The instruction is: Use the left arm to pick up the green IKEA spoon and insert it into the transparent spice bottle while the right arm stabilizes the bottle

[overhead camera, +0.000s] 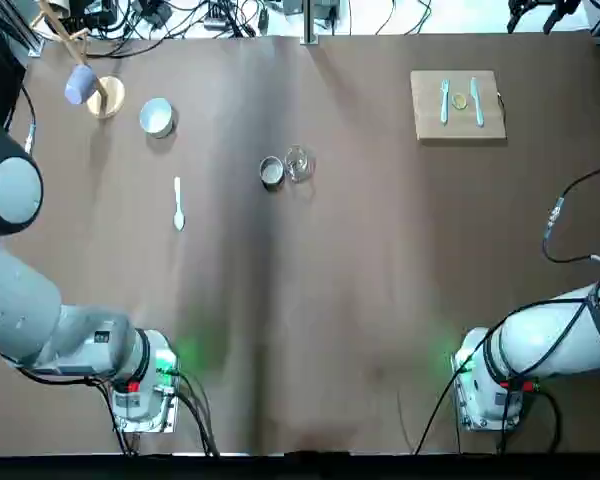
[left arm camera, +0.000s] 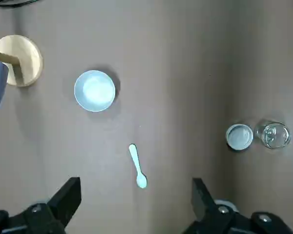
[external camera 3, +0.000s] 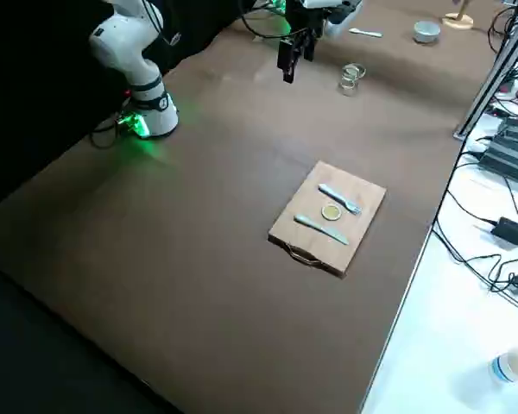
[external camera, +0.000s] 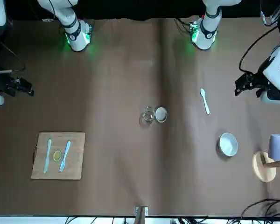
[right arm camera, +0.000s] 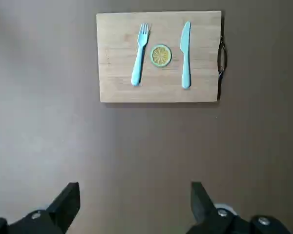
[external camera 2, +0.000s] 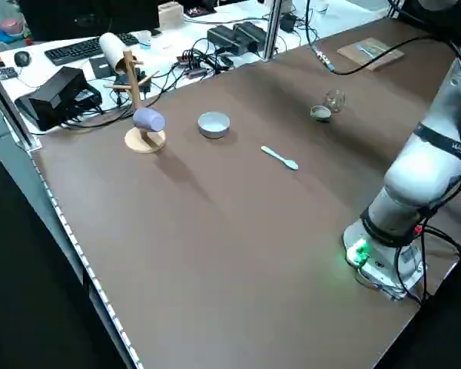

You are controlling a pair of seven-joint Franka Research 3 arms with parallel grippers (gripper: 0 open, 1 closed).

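My left gripper (left arm camera: 136, 204) hangs spread and empty near the spoon (left arm camera: 138, 168), left of the jar (left arm camera: 275, 135); next, I should descend. My right gripper (right arm camera: 136, 207), spread too, waits right.

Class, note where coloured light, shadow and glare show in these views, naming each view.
Top view: green glow on the table beside each arm's base; front view: shadow beside the pale blue bowl; left wrist view: bright sheen inside that bowl; right wrist view: pale glare left of centre.
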